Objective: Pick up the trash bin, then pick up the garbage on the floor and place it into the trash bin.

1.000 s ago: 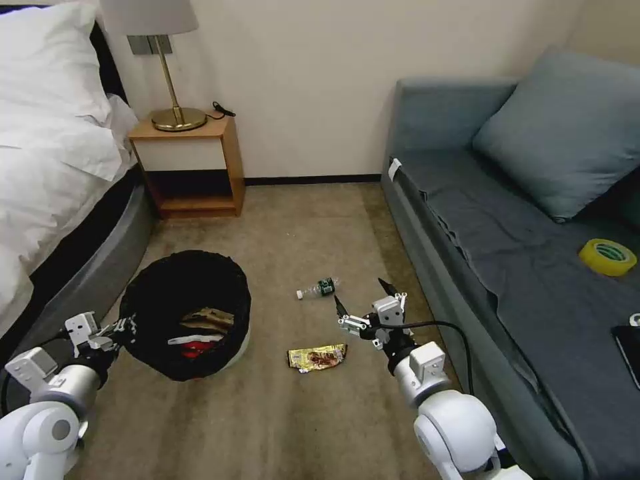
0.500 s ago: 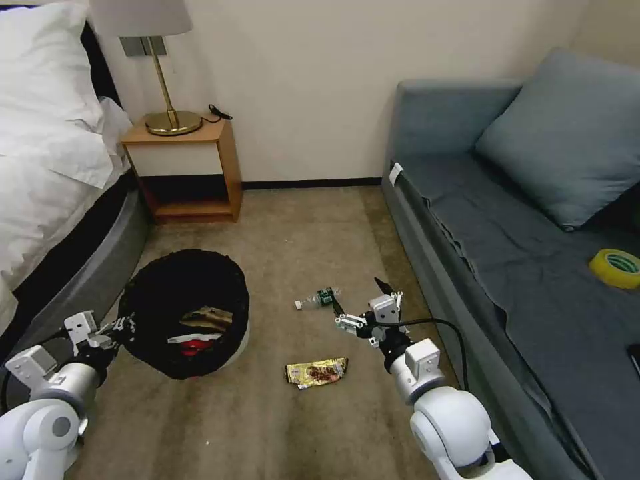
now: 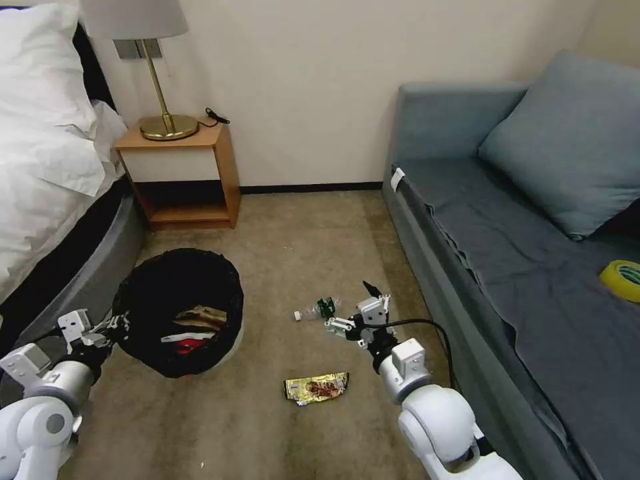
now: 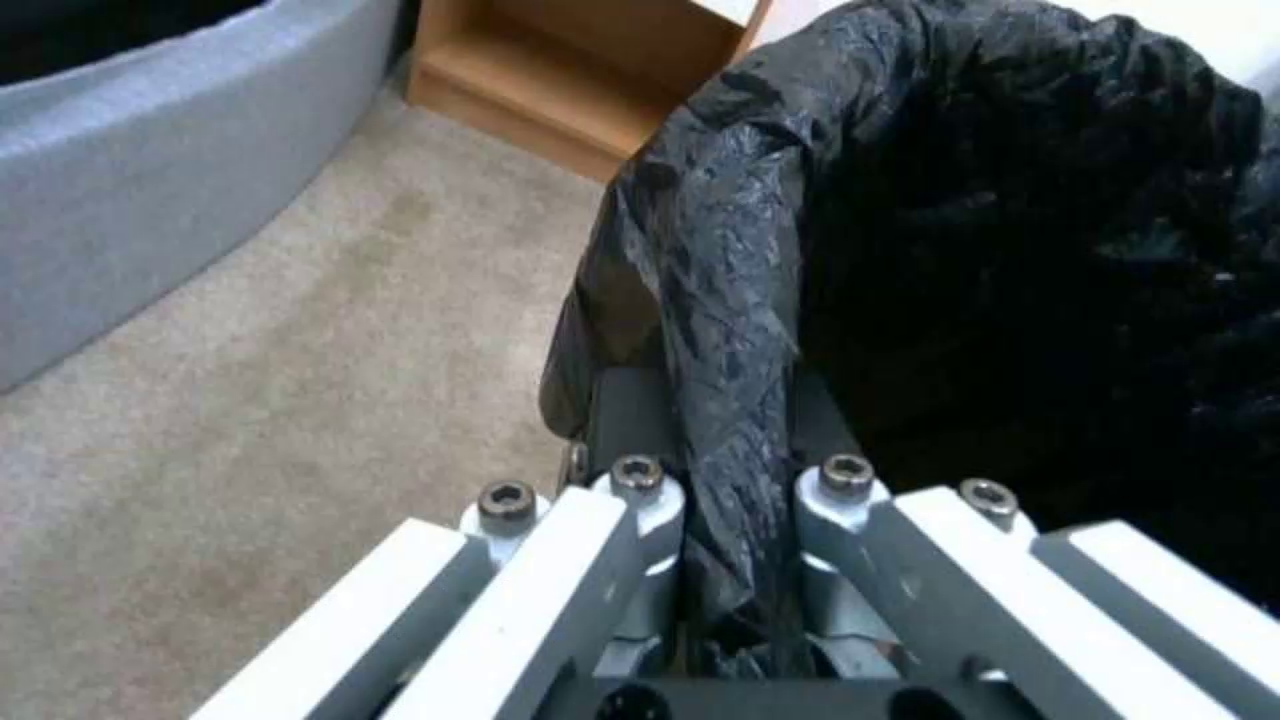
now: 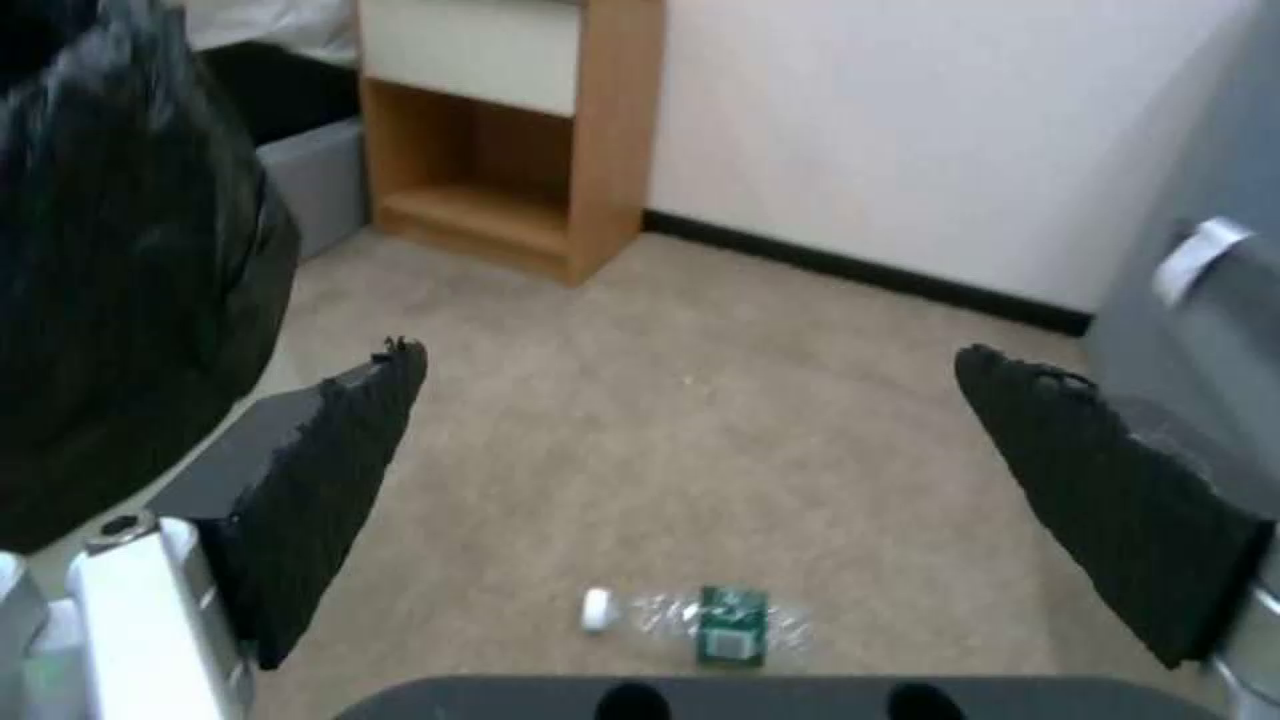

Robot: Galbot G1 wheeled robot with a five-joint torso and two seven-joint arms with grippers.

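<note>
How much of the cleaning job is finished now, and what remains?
Done: the left gripper is shut on the trash bin rim, and a brown paper bag and red-and-white packet lie inside. In hand: the right gripper, jaws open, hangs over the small clear bottle. Left: that bottle and the gold-brown snack wrapper on the carpet.

I see beige carpet (image 3: 267, 427) | cream wall (image 3: 313, 80) with dark baseboard (image 3: 310, 189) | wooden nightstand (image 3: 183, 173) carrying brass lamp (image 3: 157, 80) | bed (image 3: 47, 167) with white bedding on left | grey-blue sofa (image 3: 507, 253) with cushion (image 3: 567, 140) on right
</note>
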